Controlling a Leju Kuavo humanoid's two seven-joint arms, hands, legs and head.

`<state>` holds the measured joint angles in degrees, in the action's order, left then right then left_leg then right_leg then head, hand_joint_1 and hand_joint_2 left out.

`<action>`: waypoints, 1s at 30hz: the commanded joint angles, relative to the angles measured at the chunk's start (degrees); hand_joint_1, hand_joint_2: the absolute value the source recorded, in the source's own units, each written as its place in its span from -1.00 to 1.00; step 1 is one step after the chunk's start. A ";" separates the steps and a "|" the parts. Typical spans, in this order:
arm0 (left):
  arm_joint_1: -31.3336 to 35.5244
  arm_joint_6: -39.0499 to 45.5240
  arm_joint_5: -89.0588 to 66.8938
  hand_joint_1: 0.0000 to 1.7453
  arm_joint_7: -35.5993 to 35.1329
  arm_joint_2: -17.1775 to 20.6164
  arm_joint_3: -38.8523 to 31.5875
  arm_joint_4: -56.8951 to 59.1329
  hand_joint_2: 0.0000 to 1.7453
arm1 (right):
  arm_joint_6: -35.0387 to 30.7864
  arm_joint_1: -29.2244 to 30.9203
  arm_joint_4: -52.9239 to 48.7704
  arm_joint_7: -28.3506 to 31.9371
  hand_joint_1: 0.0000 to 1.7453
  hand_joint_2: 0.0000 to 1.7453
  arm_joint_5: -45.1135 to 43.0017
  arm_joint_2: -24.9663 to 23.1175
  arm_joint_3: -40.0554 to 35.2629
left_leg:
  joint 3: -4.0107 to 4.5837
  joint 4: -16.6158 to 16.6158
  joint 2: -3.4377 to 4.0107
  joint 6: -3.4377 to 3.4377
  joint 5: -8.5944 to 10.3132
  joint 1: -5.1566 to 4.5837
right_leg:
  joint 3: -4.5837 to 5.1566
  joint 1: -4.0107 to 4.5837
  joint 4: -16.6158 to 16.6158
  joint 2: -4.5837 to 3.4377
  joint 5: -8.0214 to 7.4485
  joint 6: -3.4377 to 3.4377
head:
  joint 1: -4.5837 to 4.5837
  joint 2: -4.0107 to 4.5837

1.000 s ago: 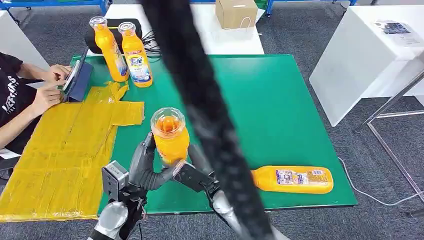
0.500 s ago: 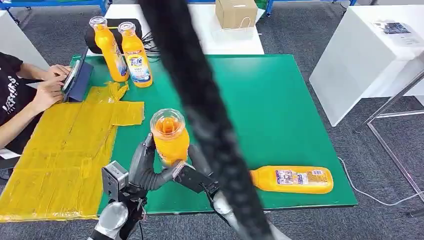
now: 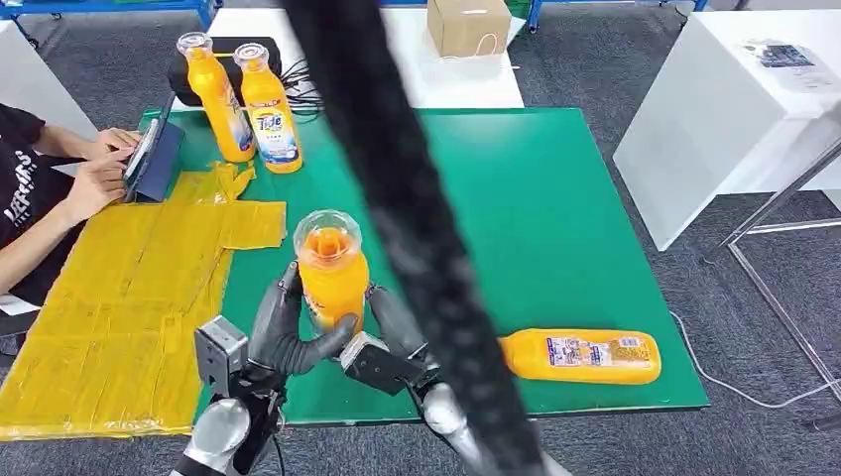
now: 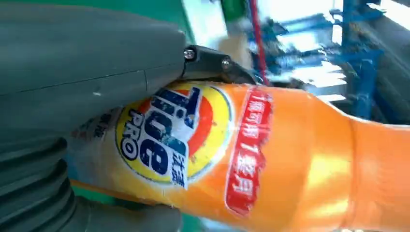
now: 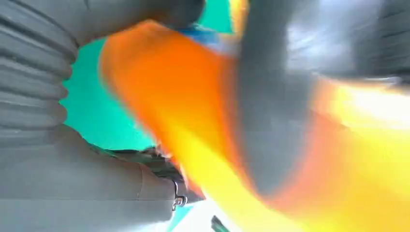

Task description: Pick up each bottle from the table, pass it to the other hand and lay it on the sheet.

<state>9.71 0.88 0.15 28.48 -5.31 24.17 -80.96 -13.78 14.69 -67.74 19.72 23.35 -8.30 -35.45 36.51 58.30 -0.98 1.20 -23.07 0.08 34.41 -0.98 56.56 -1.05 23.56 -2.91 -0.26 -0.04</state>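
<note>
**2 hands on 1 orange bottle**

The robot holds an orange bottle (image 3: 332,273) up in the air, above the near edge of the green table (image 3: 555,198). The bottle stands upright with its clear cap on top.

The left hand (image 3: 283,332) wraps around the left side of the bottle. Its dark fingers (image 3: 281,307) go up the side and its thumb curls across the lower front. In the left wrist view the bottle (image 4: 251,154) is very close, with a round yellow and blue label, and the grey thumb (image 4: 92,72) presses on it.

The right hand (image 3: 382,342) touches the right side of the bottle from below. Its fingers (image 3: 385,312) lie against the bottle. The right wrist view is very blurry. It shows orange between grey parts of the hand, so how tight this hand holds cannot be told.

A second bottle (image 3: 580,355) lies flat on its side near the near right corner of the table. 2 more bottles stand side by side at the far left corner, both with labels.

The yellow sheet (image 3: 129,288) covers the left part of the table, up to the left edge. A person (image 3: 45,198) sits at the left edge, with both hands on a dark tablet (image 3: 154,159).

A thick black cable (image 3: 417,248) hangs across the head view, close to the camera. A cardboard box (image 3: 468,25) sits on a white table behind.
</note>
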 commanded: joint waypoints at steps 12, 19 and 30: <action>15.68 28.90 -71.51 1.00 -25.61 15.65 -15.11 29.71 1.00 | -9.84 -10.14 -30.35 -1.18 -1.00 1.00 13.23 10.12 12.05 | -0.18 -0.06 0.09 -0.06 -0.01 0.01 | -0.08 0.02 -0.03 0.15 0.03 0.13 | 0.04 0.00; 16.49 29.34 -78.60 1.00 -30.29 17.37 -17.24 36.45 1.00 | -10.47 -10.80 -32.03 -1.46 -1.00 1.00 14.41 10.71 13.80 | -0.13 -0.04 0.17 -0.07 -0.03 0.00 | -0.03 0.01 0.00 0.07 0.03 0.12 | 0.04 0.00; 12.34 30.38 -78.48 1.00 -28.72 13.02 -20.14 45.03 1.00 | 1.57 -8.13 -25.79 -11.22 -1.00 1.00 31.18 22.81 12.42 | -0.48 -0.14 0.18 -0.05 -0.12 -0.01 | -0.43 0.03 -0.19 0.15 0.09 0.15 | 0.04 0.00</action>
<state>22.08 30.23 -78.73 -0.87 11.45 5.90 -46.64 -20.91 3.73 -99.25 11.47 50.74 4.20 -22.32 36.58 58.30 -0.85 1.18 -23.05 0.08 34.55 -0.98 56.57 -1.08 23.54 -2.87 -0.22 -0.04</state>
